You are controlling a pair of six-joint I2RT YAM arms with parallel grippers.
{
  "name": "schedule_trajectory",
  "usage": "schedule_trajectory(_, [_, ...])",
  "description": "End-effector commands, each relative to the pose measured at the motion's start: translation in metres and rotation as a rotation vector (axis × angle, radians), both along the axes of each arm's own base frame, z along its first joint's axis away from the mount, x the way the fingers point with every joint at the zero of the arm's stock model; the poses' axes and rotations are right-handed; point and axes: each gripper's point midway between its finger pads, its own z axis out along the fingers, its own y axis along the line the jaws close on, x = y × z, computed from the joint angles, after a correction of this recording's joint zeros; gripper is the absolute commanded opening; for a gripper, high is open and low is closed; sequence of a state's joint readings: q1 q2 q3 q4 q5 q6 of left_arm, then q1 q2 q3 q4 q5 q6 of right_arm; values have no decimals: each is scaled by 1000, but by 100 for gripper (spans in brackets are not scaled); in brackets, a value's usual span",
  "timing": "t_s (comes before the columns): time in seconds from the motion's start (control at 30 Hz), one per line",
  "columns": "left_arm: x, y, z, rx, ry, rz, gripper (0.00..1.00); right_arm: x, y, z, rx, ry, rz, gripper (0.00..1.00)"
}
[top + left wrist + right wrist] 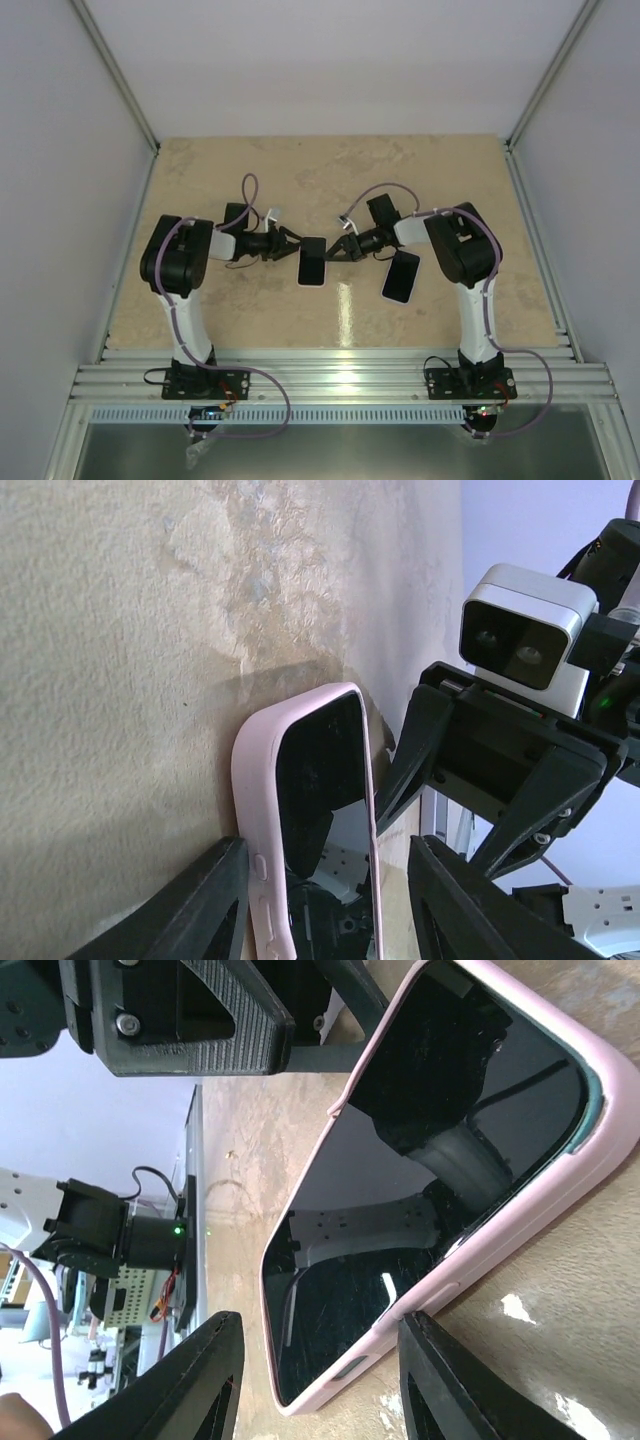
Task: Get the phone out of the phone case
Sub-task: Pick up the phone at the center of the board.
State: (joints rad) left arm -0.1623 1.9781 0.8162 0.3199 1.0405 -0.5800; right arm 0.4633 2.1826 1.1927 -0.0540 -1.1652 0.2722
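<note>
The phone [311, 262], dark-screened, sits inside its pink phone case [255, 780] in the middle of the table, between both grippers. My left gripper [293, 245] reaches it from the left. In the left wrist view this gripper [328, 848] straddles the case: one finger [205, 900] rests against the case's button side and the other [450, 905] stands off the far edge. My right gripper [336, 247] comes from the right and in its own view [320, 1322] also straddles the phone case [520, 1210]: one finger [455, 1380] touches the rim, the other [195, 1380] is apart.
A second dark phone-shaped slab with a pale rim [401, 276] lies on the table just right of the cased phone, under the right arm. Metal rails [340, 380] run along the near edge. Walls enclose the tan tabletop [330, 170].
</note>
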Motion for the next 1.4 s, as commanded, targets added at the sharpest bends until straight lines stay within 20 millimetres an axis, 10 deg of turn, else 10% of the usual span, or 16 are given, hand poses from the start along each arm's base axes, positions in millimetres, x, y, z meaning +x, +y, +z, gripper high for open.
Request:
schedule_trajectory(0.0, [-18,-7,-29,11,97,-11,47,15,11,28,74,-94,-28,44])
schedule_trajectory(0.3, [-16,-5,-31,37,91,-6,48,12,13,36,119,-113,-43,45])
schedule_trajectory(0.47, [-19,-10,3,5,-38,-54,45,25,0,-16,-104,-101,-106,47])
schedule_trajectory(0.83, [-24,-23,55,-69,-151,-87,43,9,-14,-20,-75,-17,-69,94])
schedule_trajectory(1.37, [-18,-43,17,-58,8,-61,33,9,-9,-18,-10,8,-49,91])
